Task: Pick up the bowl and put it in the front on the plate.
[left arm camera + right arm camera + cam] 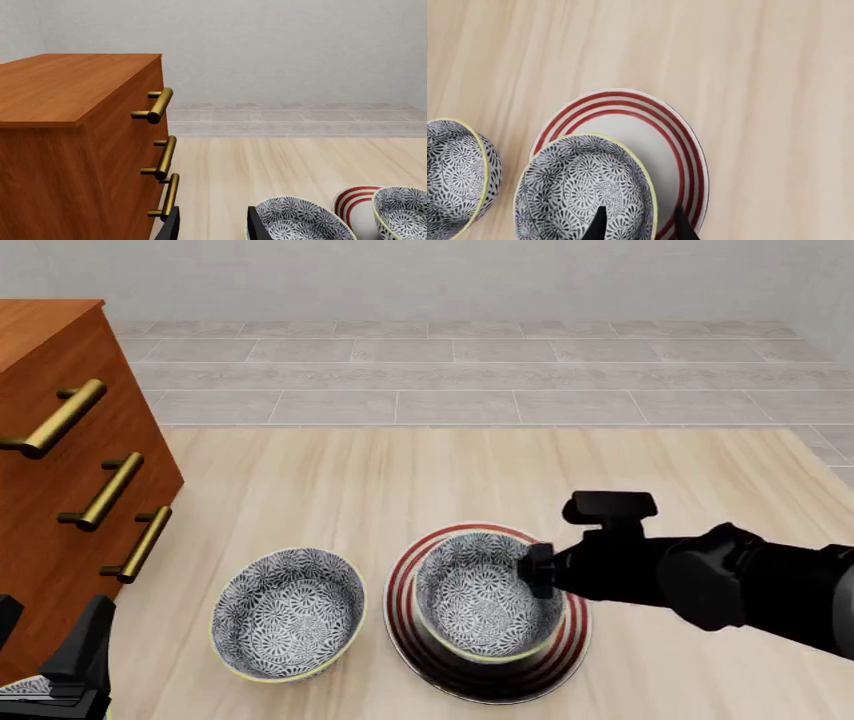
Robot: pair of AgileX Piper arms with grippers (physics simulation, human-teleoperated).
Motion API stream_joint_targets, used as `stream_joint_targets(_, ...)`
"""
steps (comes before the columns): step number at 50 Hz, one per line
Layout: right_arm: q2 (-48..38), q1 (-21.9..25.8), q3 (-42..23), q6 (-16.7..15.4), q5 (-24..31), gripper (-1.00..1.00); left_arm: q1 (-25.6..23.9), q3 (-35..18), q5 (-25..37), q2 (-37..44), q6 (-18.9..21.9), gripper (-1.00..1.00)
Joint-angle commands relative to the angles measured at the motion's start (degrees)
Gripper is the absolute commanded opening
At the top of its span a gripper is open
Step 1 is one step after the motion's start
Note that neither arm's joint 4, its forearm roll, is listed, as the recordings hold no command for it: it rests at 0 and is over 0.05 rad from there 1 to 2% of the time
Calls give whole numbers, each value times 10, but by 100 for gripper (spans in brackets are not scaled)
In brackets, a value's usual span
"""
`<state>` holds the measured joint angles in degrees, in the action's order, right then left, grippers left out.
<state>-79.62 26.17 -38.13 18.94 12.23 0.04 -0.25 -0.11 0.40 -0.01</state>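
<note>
Front view: the bowl [487,600] sits on the plate [571,645], off-centre toward its far side, with the right gripper [534,570] at the bowl's right rim. In the right wrist view one finger is inside the rim and the other outside; I cannot tell whether they are pinching the wall or have let go. If they are clamped, lifting away would drag or tip the bowl, or skid the plate on the desk [400,490]. A sideways retreat could nudge the bowl toward the other bowl [287,615] just beside the plate. The left gripper [212,225] is spread apart and empty near the cabinet [54,440], well clear. No brand, label or writing is visible anywhere.
</note>
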Motion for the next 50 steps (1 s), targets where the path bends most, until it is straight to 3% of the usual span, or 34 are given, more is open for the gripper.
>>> stream_joint_targets(1,0,-17,-43,-20,34,100,0,0,0,0,0,100)
stream_joint_targets(19,15,-46,-94,-48,78,100,0,0,0,0,0,100)
stream_joint_targets(33,93,-68,-95,-66,113,100,0,0,0,0,0,100)
stream_joint_targets(50,182,-76,-75,-56,116,100,0,0,0,0,0,100)
